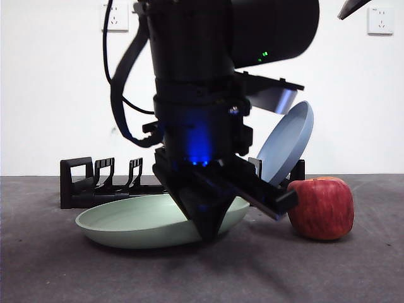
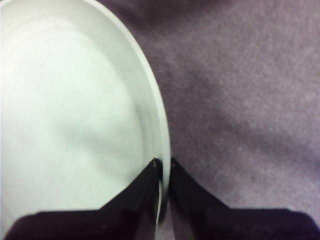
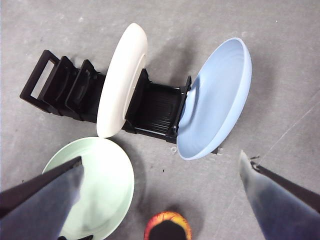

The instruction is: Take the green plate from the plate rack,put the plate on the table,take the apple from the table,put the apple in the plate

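The green plate (image 1: 136, 221) lies low on the table (image 1: 63, 271) in front of the plate rack (image 1: 85, 183). My left gripper (image 1: 205, 228) comes down from above and is shut on the plate's right rim. In the left wrist view its jaws pinch the rim of the green plate (image 2: 75, 115) at the left gripper (image 2: 164, 165). The red apple (image 1: 320, 208) stands on the table just right of the plate, apart from it. My right gripper (image 3: 161, 157) hangs open high above the scene, over the green plate (image 3: 107, 185) and the apple (image 3: 167, 222).
A blue plate (image 3: 217, 100) leans in the right end of the rack (image 3: 60, 82), and a cream-white plate (image 3: 122, 80) stands in a middle slot. The blue plate (image 1: 287, 142) shows behind the left arm. A black arm tip (image 1: 353, 7) sits at the top right corner.
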Robot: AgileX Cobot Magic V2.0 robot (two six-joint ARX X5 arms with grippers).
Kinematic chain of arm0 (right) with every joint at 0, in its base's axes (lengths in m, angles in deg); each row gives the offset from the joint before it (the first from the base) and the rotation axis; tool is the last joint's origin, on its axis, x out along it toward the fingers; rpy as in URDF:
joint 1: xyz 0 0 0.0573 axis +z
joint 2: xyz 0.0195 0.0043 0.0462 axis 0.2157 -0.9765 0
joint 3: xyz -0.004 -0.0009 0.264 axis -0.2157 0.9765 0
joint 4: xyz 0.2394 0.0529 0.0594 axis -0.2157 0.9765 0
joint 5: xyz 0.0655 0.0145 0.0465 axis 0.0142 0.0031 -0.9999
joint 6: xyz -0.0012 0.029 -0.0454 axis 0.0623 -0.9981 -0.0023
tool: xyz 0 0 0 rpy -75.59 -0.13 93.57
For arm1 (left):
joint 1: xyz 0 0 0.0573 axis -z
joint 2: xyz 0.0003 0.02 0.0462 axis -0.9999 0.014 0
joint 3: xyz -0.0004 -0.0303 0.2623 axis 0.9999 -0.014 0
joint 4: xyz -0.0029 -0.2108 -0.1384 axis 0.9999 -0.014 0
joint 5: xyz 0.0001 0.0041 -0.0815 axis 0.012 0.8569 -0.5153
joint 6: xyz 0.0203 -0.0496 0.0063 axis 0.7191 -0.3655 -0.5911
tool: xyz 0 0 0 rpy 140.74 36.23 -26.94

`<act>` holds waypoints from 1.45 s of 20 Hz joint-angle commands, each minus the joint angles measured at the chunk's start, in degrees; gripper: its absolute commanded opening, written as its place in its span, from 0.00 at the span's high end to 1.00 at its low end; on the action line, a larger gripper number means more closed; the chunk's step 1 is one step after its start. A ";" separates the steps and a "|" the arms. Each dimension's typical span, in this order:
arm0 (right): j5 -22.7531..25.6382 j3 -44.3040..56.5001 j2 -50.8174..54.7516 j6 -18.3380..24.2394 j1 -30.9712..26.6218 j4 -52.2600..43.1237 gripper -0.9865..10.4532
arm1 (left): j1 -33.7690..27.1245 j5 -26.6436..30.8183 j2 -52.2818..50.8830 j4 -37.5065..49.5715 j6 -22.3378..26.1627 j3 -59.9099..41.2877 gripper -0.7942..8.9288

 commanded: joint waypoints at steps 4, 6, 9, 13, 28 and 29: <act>0.04 -0.24 -0.31 0.35 0.02 0.00 0.40 | -0.31 -5.64 1.49 -0.94 -2.89 -1.09 0.90; 0.04 -0.24 -0.31 0.35 0.02 0.02 0.40 | -0.44 -5.42 1.44 -1.05 -2.91 -1.09 0.75; 0.04 -0.24 -0.31 0.35 0.02 0.17 0.40 | -0.59 -5.42 1.09 -1.25 -3.04 -1.07 0.66; 0.04 -0.24 -0.31 0.35 0.02 1.11 0.40 | -0.63 -5.44 -3.19 -1.29 -3.02 -0.85 0.66; 6.58 9.60 8.20 0.55 5.86 10.88 0.42 | -0.20 -10.34 -54.86 -8.98 -2.40 8.35 0.66; 7.37 13.35 10.91 -0.46 7.10 9.75 0.42 | -0.20 -10.32 -57.59 -10.54 -2.45 8.35 0.66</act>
